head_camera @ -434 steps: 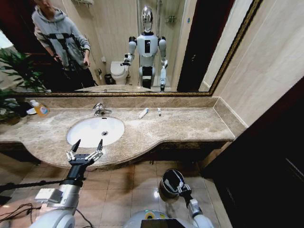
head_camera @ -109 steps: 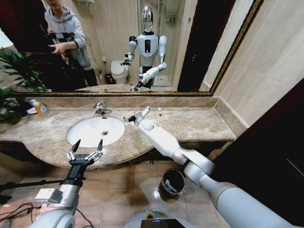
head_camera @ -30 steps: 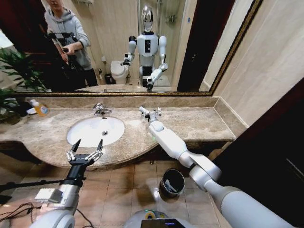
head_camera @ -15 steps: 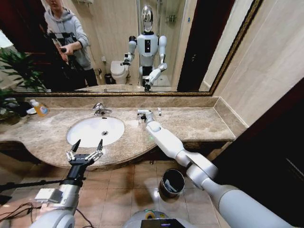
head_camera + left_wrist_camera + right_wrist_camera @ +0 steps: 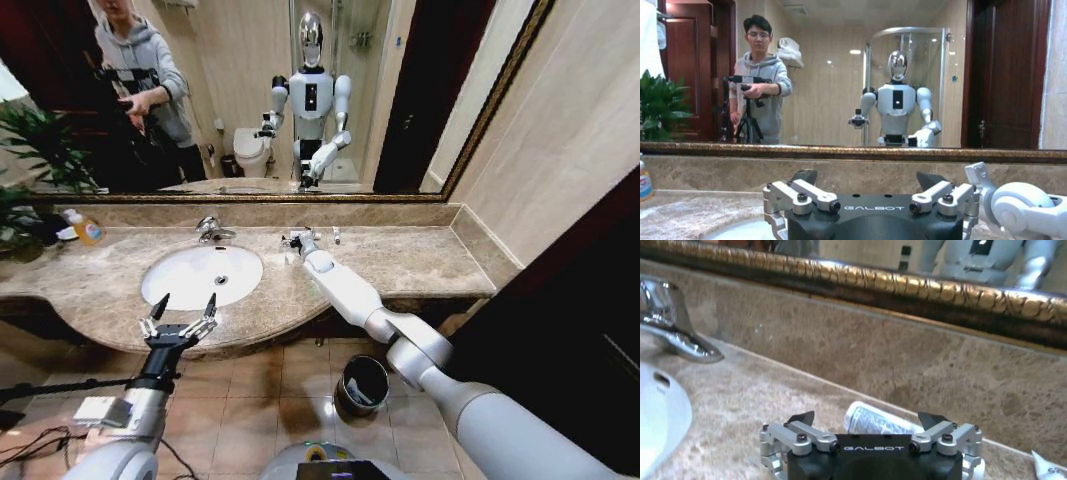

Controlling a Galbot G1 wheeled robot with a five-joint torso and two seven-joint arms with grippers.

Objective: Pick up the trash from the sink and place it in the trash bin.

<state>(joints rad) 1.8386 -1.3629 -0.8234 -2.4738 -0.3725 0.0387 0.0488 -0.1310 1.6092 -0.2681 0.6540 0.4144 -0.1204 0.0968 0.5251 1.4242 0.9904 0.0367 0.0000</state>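
At rear edge of bench [image 5: 420, 262], just right of sink [image 5: 201, 276]: right pincer [image 5: 293, 238] extended over marble, jaws spread wide, nothing gripped. In right wrist view, white tube [image 5: 875, 421] lies flat on bench between the two fingertips, directly ahead of pincer, close to backsplash. Long axis of tube runs roughly parallel to the jaw gap, slightly skewed, so closing direction follows the long axis; judged a poor alignment. Descent onto tube judged to be the pending step; contact not yet made.

Left pincer [image 5: 180, 321] parked off front edge of bench, well above sink rim, fingers spread, empty. Right arm is clearly nearer to tube; left arm well apart from it.

Count, visible items:
- Trash on bench: 2. Tube under right pincer, plus second small white item [image 5: 335, 235] further right along rear edge; its tip [image 5: 1048, 469] shows at frame corner in right wrist view.
- Trash inside sink basin: none discernible; drain hole only.
- Trash bin [image 5: 364, 383]: 1, on floor below front edge of bench, beside right arm.
- Tap [image 5: 209, 230]: 1, at rear of sink.
- Bottle w/ orange liquid [image 5: 84, 229]: 1, at rear left corner of bench; not trash.
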